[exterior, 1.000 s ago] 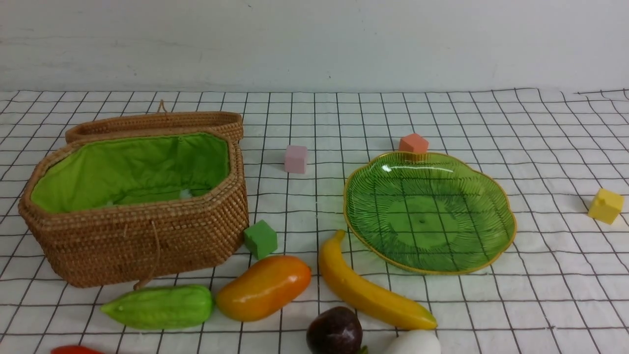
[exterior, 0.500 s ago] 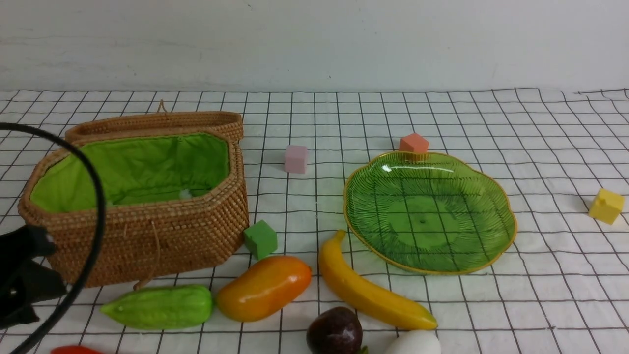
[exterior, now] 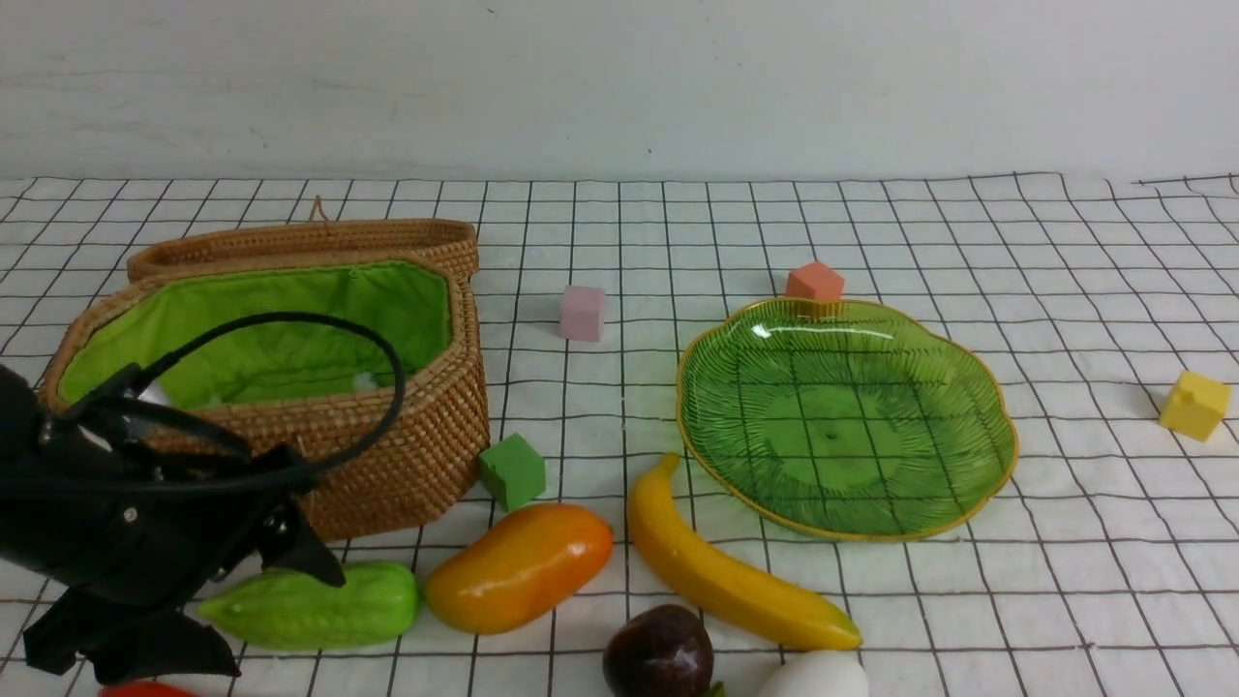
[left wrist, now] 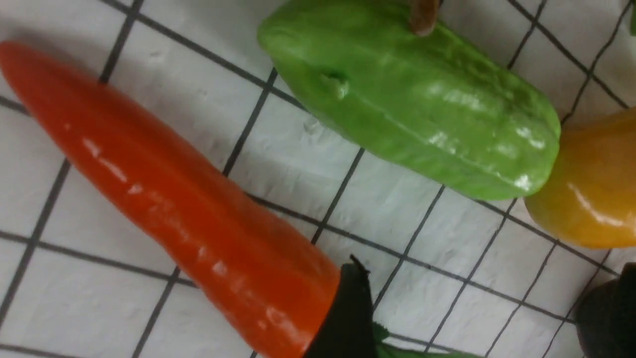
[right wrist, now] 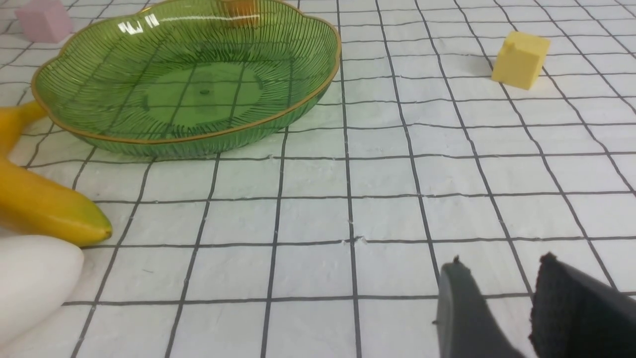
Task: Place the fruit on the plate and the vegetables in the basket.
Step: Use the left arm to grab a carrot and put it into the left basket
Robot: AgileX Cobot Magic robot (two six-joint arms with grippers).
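My left gripper [exterior: 286,624] hangs open at the front left, over the pale green gourd [exterior: 329,605] and the red piece [exterior: 145,689]. In the left wrist view one finger [left wrist: 348,313] overlaps the wide end of the red piece [left wrist: 174,199], and its green stem shows over the cloth between the jaws of the left gripper [left wrist: 477,308]. The mango [exterior: 520,566], banana [exterior: 726,571], purple ball [exterior: 658,653] and white piece [exterior: 813,676] lie on the cloth. The plate [exterior: 842,416] holds nothing. The basket [exterior: 407,455] stands open. My right gripper [right wrist: 502,263] is open over bare cloth.
The woven lid [exterior: 310,242] leans behind the basket. A pink cube [exterior: 583,313], an orange cube [exterior: 814,282], a green cube [exterior: 513,470] and a yellow cube [exterior: 1193,405] are scattered on the checked cloth. A black cable [exterior: 387,368] loops in front of the basket.
My left arm has swung in from the left edge and come down over the gourd and red piece, and its jaws have spread. Nothing on the cloth has moved.
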